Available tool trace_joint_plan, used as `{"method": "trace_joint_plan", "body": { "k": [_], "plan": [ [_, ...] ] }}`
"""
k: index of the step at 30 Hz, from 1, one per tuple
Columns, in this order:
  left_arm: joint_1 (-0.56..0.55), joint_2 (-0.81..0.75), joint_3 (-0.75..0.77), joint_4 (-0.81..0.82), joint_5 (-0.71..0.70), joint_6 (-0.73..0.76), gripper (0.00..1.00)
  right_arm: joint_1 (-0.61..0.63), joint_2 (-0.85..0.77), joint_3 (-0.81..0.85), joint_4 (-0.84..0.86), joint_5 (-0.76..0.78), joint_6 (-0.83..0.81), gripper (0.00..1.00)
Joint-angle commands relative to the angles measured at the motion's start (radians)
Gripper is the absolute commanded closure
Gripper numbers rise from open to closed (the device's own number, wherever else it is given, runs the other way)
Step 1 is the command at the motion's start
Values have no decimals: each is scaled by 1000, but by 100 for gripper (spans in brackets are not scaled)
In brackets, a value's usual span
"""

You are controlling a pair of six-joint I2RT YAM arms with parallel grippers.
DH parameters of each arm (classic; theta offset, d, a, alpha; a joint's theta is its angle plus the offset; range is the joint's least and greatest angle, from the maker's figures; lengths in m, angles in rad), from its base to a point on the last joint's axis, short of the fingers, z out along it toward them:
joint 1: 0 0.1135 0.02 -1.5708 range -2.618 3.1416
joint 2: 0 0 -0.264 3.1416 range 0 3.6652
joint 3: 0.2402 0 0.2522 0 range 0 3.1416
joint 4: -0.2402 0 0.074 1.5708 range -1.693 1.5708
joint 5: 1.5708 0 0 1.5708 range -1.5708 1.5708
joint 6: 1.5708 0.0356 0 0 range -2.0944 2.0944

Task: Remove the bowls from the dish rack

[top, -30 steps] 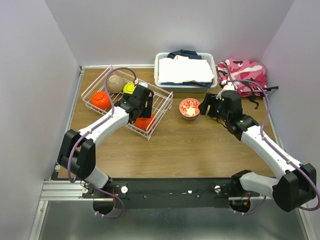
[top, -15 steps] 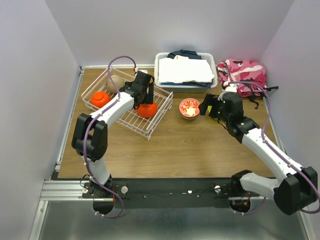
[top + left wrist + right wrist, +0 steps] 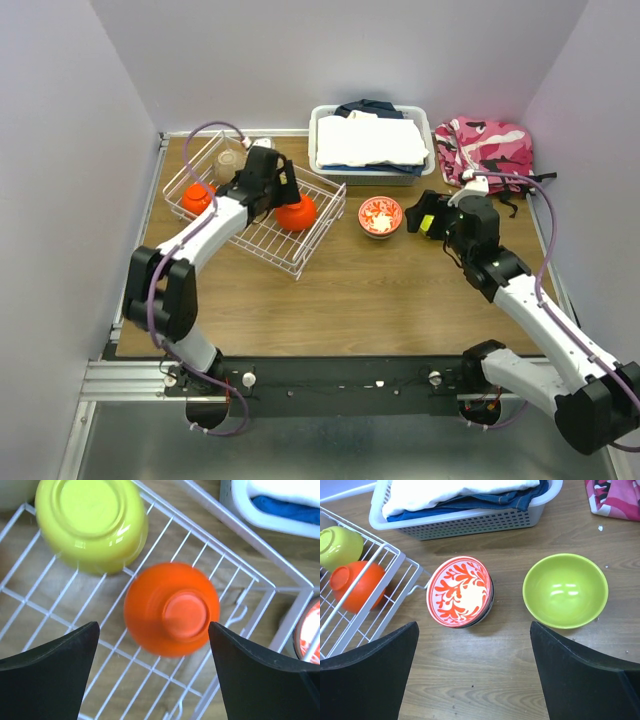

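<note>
Moved since a second ago: the left gripper (image 3: 152,629) has been carried deeper into the dish rack (image 3: 262,245), toward its far side; the right gripper (image 3: 473,626) has been drawn back to the right, away from the patterned bowl (image 3: 460,591), and its jaws have been widened.
Left pincer: fingers are spread wide, nothing is clasped; it is held above the orange bowl (image 3: 171,609).
Right pincer: fingers are spread wide, nothing is clasped; it is held above the table (image 3: 495,680).
Inside the rack: the orange bowl is turned upside down near the right corner; a lime-yellow bowl (image 3: 91,522), also upside down, is seen just beside it; a second orange bowl (image 3: 197,197) is seen at the left side.
On the table: the patterned bowl is set upright just outside the rack; a lime-green bowl (image 3: 565,590) is set upright to its right, apart from it.
Behind them: a white bin (image 3: 470,522) of folded cloth.
</note>
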Motion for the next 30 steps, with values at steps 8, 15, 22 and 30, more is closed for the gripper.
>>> {"method": "trace_joint_plan", "body": {
  "k": [8,15,22,30],
  "plan": [
    [93,-217,-432,471,242,-367,1,0,-31,-50,69,-8,4,0],
    [94,-176,-516,613,182,-525,1,0,-26,-52,73,-32,-5,0],
    [94,-96,-541,682,196,-642,1,0,-22,-53,80,-47,-13,0],
    [88,-72,-543,659,175,-688,1,-2,-13,-59,89,-51,-15,0]
  ]
}}
